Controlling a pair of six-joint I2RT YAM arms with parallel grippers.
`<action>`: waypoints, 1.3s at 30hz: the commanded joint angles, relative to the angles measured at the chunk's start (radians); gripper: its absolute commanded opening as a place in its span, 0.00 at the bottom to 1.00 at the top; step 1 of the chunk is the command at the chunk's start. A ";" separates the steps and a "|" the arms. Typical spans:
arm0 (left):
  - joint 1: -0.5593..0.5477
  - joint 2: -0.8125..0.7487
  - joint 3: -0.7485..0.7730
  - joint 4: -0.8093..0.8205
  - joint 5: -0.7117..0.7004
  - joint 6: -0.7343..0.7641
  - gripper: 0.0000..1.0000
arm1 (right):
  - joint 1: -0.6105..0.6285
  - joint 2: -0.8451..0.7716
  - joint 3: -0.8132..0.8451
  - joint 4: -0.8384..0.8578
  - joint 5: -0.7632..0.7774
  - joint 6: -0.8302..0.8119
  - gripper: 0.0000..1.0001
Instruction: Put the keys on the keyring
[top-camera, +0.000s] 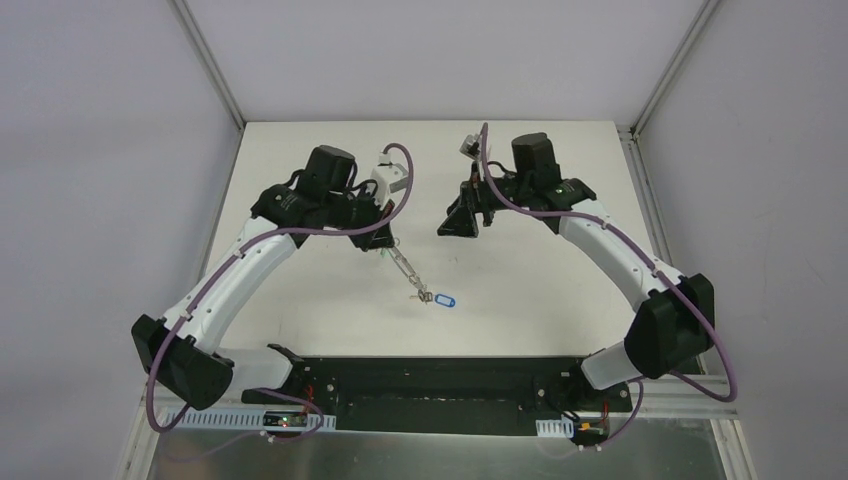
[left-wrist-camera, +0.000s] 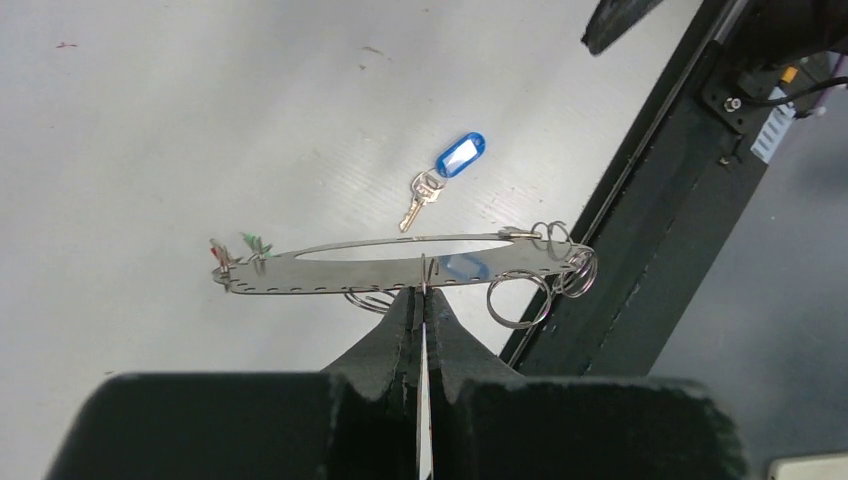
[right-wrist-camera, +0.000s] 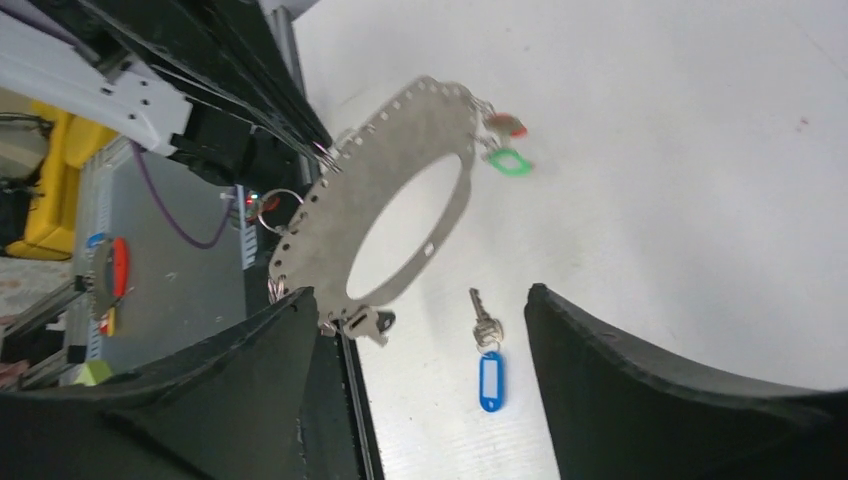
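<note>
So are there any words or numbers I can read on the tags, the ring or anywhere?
No words or numbers can be read anywhere.
Blue tag on the loose key: it has a white label window, but nothing legible shows on it.
Red tag and green tag on the keyring: blurred, no writing shows.

You see a grey-silver keyring (right-wrist-camera: 335, 220) (holes dotting its rim), a silver key (right-wrist-camera: 482, 312) on a blue tag (right-wrist-camera: 489, 380) with a white window, a red tag (right-wrist-camera: 508, 125), a green tag (right-wrist-camera: 510, 163), and a white table (right-wrist-camera: 650, 150).
</note>
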 joint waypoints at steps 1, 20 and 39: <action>-0.010 -0.078 -0.027 0.037 -0.063 0.038 0.00 | -0.011 -0.069 -0.028 -0.049 0.165 -0.043 0.83; -0.008 -0.273 -0.169 -0.109 -0.242 0.169 0.00 | 0.162 0.120 -0.121 -0.275 0.345 -0.309 1.00; 0.047 -0.507 -0.321 -0.236 -0.287 0.180 0.00 | 0.501 0.301 -0.158 -0.123 0.792 -0.395 0.62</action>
